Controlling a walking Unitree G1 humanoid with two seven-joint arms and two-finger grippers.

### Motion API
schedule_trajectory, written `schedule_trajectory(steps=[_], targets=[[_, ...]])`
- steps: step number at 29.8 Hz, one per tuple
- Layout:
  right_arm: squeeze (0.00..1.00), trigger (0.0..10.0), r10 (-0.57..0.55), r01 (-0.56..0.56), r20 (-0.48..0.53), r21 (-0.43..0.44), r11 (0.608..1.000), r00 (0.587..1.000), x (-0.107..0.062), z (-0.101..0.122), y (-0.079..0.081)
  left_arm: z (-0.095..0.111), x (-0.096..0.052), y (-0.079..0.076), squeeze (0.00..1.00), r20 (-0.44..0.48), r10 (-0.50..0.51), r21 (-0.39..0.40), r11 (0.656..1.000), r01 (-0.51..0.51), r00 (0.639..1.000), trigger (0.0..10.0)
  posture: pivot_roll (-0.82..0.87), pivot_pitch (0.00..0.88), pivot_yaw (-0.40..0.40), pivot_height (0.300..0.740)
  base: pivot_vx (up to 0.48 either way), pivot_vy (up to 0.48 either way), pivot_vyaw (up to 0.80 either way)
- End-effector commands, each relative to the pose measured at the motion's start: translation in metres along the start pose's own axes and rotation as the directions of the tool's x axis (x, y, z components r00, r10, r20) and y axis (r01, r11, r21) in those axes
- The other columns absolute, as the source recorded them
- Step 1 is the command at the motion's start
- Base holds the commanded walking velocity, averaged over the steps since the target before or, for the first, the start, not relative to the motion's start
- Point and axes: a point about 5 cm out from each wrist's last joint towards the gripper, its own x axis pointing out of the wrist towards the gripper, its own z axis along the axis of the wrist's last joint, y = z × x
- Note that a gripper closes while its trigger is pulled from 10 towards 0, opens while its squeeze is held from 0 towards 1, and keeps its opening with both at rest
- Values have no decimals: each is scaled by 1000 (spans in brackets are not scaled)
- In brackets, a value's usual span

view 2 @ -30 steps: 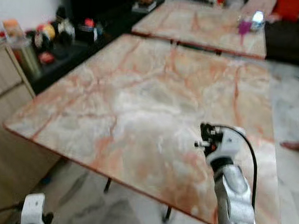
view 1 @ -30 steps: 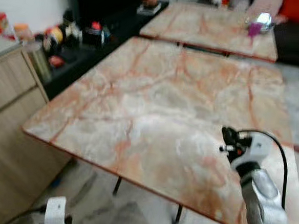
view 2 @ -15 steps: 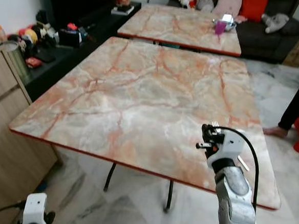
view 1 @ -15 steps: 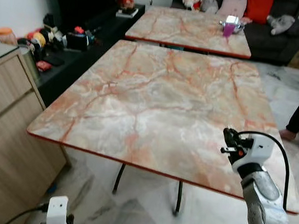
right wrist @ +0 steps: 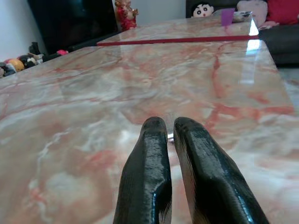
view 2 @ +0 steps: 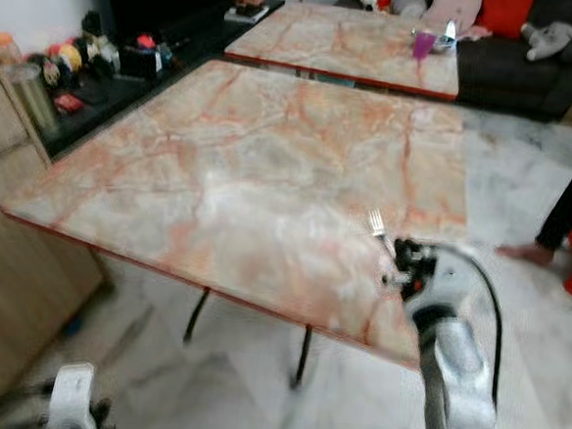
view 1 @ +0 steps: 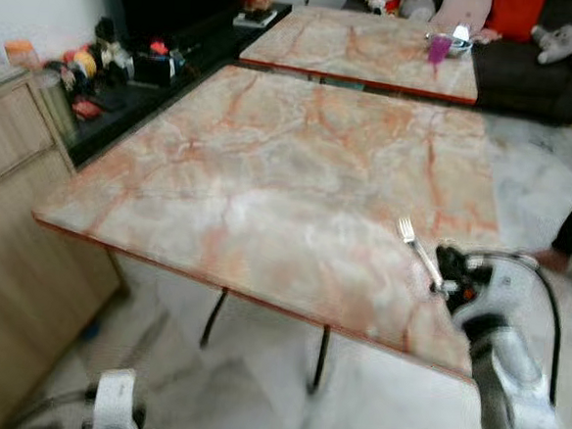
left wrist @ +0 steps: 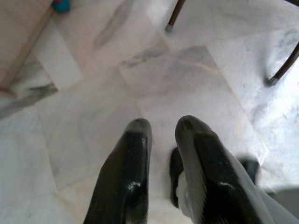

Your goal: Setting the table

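Silver fork point(view 1: 417, 251) hangs in the air over the pink marble table point(view 1: 270, 164) near its right near corner, tines far-left, handle running near-right into the right gripper point(view 1: 443, 275), whose fingers press together on it. Broad bare tabletop stretches left. The handle end is hidden; motion blurs the arm. The left gripper point(left wrist: 161, 140), fingers slightly parted, hangs over floor.

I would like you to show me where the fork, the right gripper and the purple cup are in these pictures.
fork point(view 1: 416, 250), left eye view, on the handle near the tines
right gripper point(right wrist: 169, 133), right wrist view, between the two black fingertips
purple cup point(view 2: 421, 44), right eye view, on the cup's side wall
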Motion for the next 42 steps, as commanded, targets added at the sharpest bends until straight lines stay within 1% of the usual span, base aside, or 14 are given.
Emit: schedule_trajectory(steps=[1,9,19,27,29,30,34,35,36,37,41,42], targets=[[0,10000,-18,18,16,-2,1000,1000,1,6,-5,-1,0,-3,0,-6,-8,-1,1000,8,1000,10000,60,40,5,740,0,-480,0],[0,10000,-25,25,11,-3,1000,1000,0,4,-5,0,0,-2,0,-5,-7,5,1000,7,1000,10000,63,37,14,740,0,-480,0],[0,10000,-33,33,11,-2,999,999,-1,3,-6,-1,0,-1,0,-7,-8,17,1000,8,1000,10000,60,25,16,740,0,-376,0],[0,10000,-36,36,10,-7,999,999,-2,2,-8,-3,-1,0,0,-13,1,19,1000,0,1000,10000,57,6,14,740,0,0,0],[0,10000,-37,37,5,-5,999,999,-4,0,-8,-5,-1,2,0,-9,32,-4,999,-32,999,10000,53,0,15,740,0,0,0],[0,10000,-37,37,5,-5,999,999,-4,0,-8,-5,-1,2,0,-9,32,-4,999,-32,999,10000,53,0,15,740,0,0,0],[0,10000,-52,52,-9,3,999,999,-8,-5,-12,-6,-3,4,0,8,83,-50,995,-82,997,10000,52,0,14,740,0,0,0],[0,10000,-56,56,-19,2,998,998,-10,-8,-13,-5,-3,5,0,25,99,-76,992,-97,995,10000,52,0,13,740,0,0,0],[0,10000,-56,56,-19,2,998,998,-10,-8,-13,-5,-3,5,0,25,99,-76,992,-97,995,10000,52,0,13,740,0,0,0],[0,10000,-62,63,-32,1,998,998,-12,-12,-15,-5,-4,5,0,43,110,-98,990,-106,993,10000,53,0,12,740,0,0,0],[0,10000,-66,66,-37,0,998,997,-13,-12,-16,-4,-4,5,0,52,115,-104,989,-109,992,10000,55,0,13,740,0,0,0],[0,10000,-73,74,-48,4,997,996,-13,-16,-17,21,-1,21,0,145,135,-111,987,-120,980,10000,65,14,14,740,0,0,0]])
